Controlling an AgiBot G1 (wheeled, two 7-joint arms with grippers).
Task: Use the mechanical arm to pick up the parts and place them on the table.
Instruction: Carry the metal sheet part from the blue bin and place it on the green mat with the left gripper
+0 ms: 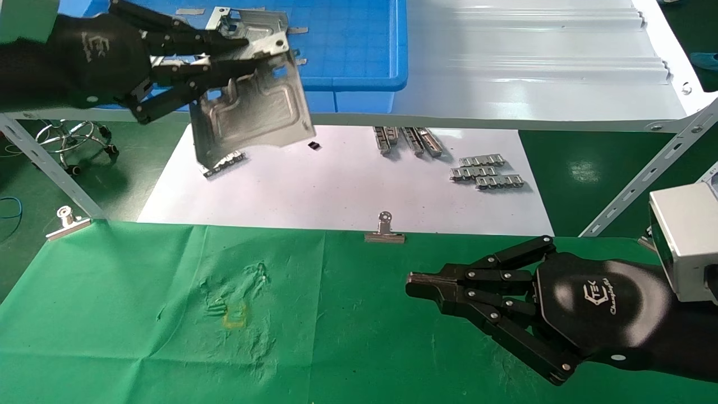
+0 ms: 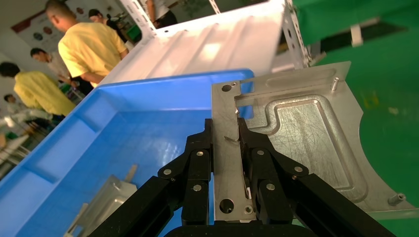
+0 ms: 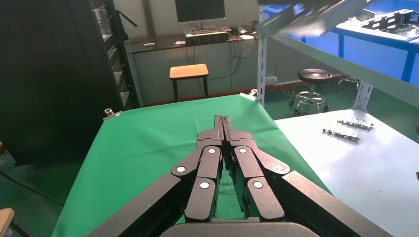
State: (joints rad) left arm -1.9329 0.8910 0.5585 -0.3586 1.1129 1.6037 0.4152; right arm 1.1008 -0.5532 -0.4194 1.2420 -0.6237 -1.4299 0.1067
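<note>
Green cloth table (image 1: 140, 314) bare; my left black jointed gripper (image 1: 235, 53) pinches silvery stamped plate (image 1: 252, 112) by rim only, hanging tilted, so I expect slip. Right gripper (image 1: 415, 285) idle, fingers pressed together.

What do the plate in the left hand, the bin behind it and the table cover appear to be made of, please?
Plate: apparently bare sheet metal, silvery, scratched, with an embossed channel. Left gripper is clamped on its edge. Bin: likely moulded plastic, glossy blue with a rounded rim. Table: covered with green cloth, matte and wrinkled.
</note>
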